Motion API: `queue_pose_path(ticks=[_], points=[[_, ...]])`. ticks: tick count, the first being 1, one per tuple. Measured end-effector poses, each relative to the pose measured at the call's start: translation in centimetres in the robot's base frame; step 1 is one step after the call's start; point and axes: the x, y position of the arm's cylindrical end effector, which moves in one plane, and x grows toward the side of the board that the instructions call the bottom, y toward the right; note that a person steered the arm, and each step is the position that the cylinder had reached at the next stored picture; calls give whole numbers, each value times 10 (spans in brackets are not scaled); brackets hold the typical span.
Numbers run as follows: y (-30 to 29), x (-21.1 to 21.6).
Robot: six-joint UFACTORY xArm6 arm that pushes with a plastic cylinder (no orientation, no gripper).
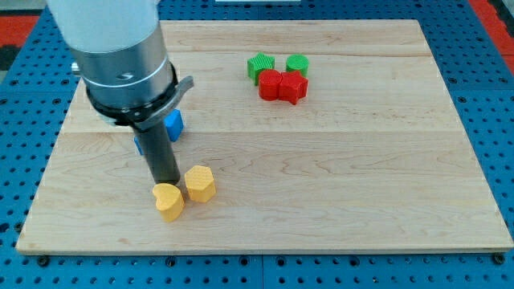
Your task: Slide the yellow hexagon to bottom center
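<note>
Single view, high and steeply tilted down, whole wooden board framed fairly close, mounting seemingly overhead

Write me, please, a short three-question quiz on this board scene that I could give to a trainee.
1. True or false: my tip is among the green blocks at the view's top.
2. Multiple choice: which block lies just to the view's right of my tip? A) the yellow hexagon B) the blue block C) a red block
3. Fill in: the yellow heart-shaped block lies just toward the view's ____ from my tip.

Key: 1 false, it is beside the two yellow blocks; 2 A; 3 bottom.
</note>
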Motion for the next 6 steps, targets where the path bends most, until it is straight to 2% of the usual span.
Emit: queue_pose_path(ticks=[2,3,4,5,6], points=[[93,10],[97,-18],[116,16],[109,5],[39,-17]])
